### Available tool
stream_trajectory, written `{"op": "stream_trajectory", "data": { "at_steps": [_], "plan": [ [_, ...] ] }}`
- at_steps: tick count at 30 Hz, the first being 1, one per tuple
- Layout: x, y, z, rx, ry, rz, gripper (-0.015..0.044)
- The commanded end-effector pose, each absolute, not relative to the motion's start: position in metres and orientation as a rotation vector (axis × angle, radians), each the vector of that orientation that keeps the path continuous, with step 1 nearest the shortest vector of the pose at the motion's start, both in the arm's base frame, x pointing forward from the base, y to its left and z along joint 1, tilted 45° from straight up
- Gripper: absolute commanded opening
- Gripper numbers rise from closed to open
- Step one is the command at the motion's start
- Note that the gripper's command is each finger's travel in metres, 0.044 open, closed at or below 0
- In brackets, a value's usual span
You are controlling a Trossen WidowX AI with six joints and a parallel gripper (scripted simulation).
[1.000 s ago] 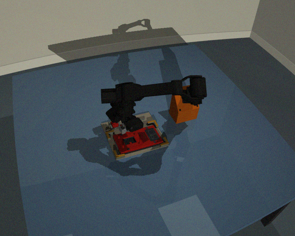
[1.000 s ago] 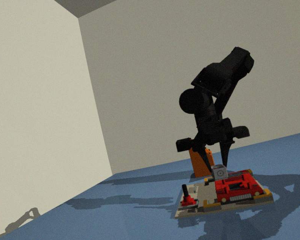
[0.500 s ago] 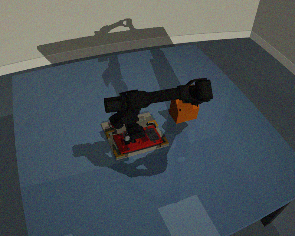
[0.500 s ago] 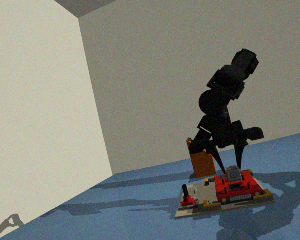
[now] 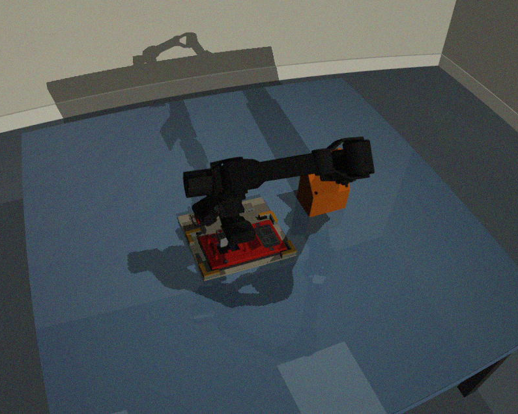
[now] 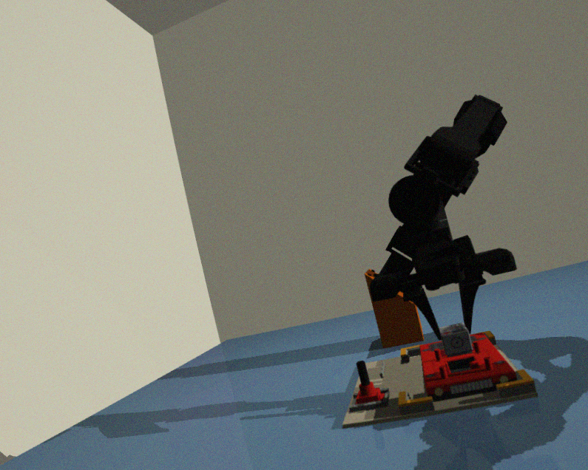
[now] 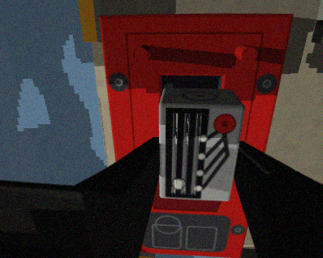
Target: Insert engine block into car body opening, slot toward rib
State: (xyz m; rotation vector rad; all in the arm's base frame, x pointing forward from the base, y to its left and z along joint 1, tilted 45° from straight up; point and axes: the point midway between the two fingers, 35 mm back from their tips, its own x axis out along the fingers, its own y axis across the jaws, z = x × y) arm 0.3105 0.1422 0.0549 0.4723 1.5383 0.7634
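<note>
My gripper (image 6: 455, 333) (image 7: 195, 147) is shut on the grey engine block (image 5: 223, 241) (image 6: 456, 340) (image 7: 217, 178), one finger on each side. The block is upright, above the red car body (image 5: 236, 256) (image 6: 491, 354) (image 7: 145, 122) and not in it. In the wrist view its top shows dark slots on the left and a red disc at the upper right. The dark opening (image 6: 460, 363) (image 7: 192, 82) shows just beyond the block in the wrist view; the block hides the rest of it. The rib cannot be made out.
The car body sits on a beige board (image 5: 257, 204) (image 6: 395, 377) between yellow corner pieces (image 6: 517, 385) (image 7: 87, 20). A red piece with a black post (image 6: 367, 392) stands at the board's other side. An orange block (image 5: 326, 200) (image 6: 398, 324) stands behind. Red pegs (image 7: 246, 53) rise from the car body.
</note>
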Motion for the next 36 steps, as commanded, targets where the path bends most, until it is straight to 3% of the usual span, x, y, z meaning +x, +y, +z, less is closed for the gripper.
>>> {"op": "stream_trajectory", "data": {
  "at_steps": [1, 36],
  "plan": [
    [0.3105, 0.1428, 0.0557, 0.458, 1.524, 0.785, 0.0159],
    [0.3112, 0.146, 0.0555, 0.47, 1.531, 0.773, 0.0159]
  ]
}}
